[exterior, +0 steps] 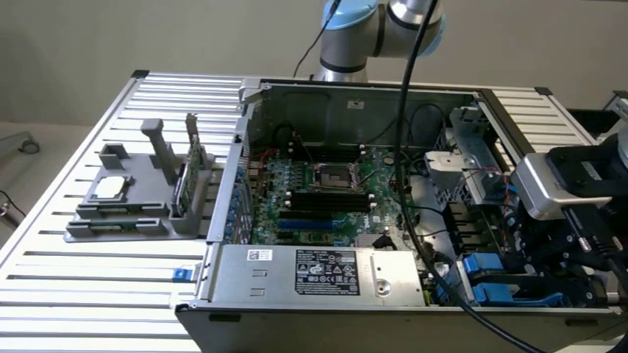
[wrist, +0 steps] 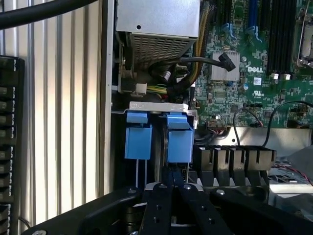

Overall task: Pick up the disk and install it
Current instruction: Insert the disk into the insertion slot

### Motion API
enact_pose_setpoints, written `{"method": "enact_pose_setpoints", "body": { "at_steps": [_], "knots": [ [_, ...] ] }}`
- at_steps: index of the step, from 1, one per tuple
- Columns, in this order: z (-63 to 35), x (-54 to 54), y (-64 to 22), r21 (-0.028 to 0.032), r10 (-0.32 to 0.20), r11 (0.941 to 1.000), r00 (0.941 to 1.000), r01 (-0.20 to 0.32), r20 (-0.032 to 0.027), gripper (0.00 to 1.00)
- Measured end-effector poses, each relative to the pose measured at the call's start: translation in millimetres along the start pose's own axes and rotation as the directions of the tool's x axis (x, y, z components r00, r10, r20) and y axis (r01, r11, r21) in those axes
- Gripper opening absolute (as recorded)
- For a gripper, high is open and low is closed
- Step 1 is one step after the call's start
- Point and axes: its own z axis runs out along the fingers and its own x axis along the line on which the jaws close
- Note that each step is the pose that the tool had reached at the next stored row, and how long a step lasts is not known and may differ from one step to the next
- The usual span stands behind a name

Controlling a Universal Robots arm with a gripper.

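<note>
Blue carrier plastic marks the disk in the exterior view, low in the case at that view's right, under your gripper. Wrist view: the disk stands on edge, end-on, long axis running into its bay; your fingertips are pressed together just beside it.

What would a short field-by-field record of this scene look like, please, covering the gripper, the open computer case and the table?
gripper: low over the case's corner bay, nearest two blue plastic tabs
tabs: side by side, next to the silver power supply box
disk: cannot tell whether these tabs belong to it
case: open grey metal computer case, green motherboard exposed
holder: grey plastic holder on the slatted aluminium table, at the exterior view's left, carrying a small square silver chip
</note>
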Motion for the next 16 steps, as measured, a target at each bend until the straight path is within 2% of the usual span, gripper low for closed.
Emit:
{"method": "enact_pose_setpoints", "body": {
  "at_steps": [13,14,16],
  "knots": [
    [4.5,0.6,-1.1,-0.0034,0.0,1.0,1.0,0.0,-0.0005,0.11],
    [2.8,0.4,-1.2,-0.0045,0.0,1.0,1.0,0.0,0.0021,0.11],
    [-5.7,-0.6,-1.2,-0.0066,0.001,1.0,1.0,-0.001,0.001,0.11]
  ]
}}
